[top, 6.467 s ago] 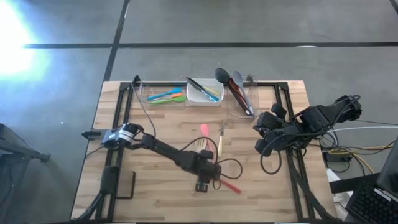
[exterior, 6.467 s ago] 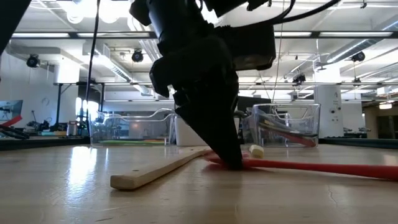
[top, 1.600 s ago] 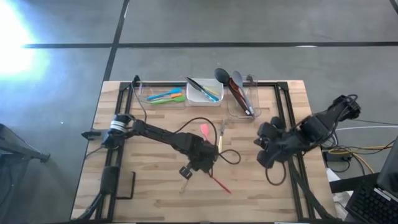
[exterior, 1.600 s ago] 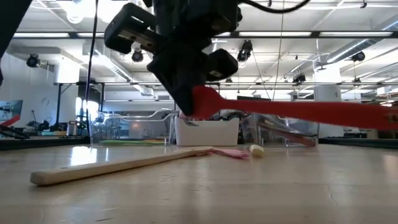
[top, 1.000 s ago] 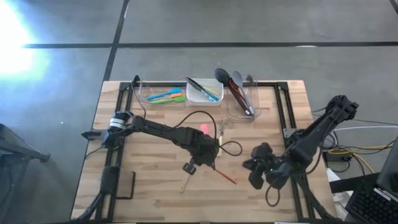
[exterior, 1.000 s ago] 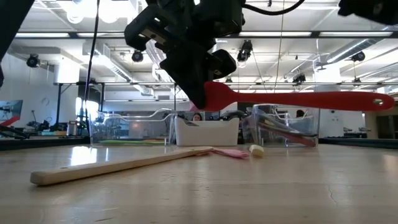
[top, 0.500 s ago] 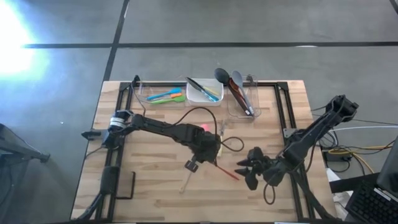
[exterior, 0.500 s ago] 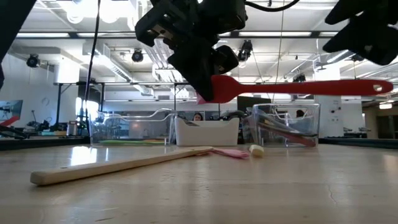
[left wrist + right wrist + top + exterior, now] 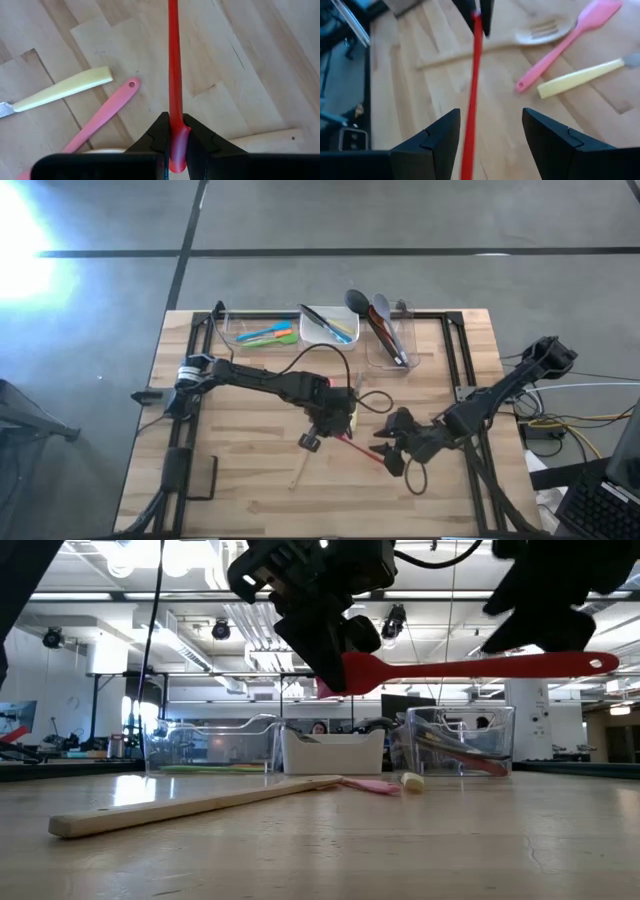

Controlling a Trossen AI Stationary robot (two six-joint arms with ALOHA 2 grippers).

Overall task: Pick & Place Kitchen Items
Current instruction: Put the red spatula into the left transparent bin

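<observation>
The wooden table (image 9: 240, 470) carries three tubs along its far edge: a clear one (image 9: 256, 330) with teal, green and orange utensils, a white one (image 9: 328, 328), and a clear one (image 9: 388, 340) with dark spoons. The left gripper (image 9: 171, 140) is above the table's middle, pinching the blade end of a red spatula (image 9: 470, 665) and holding it level in the air. The right gripper (image 9: 490, 132) has its fingers spread either side of the spatula's handle end. Below lie a wooden fork (image 9: 520, 40), a pink spatula (image 9: 100, 117) and a cream-handled utensil (image 9: 65, 90).
</observation>
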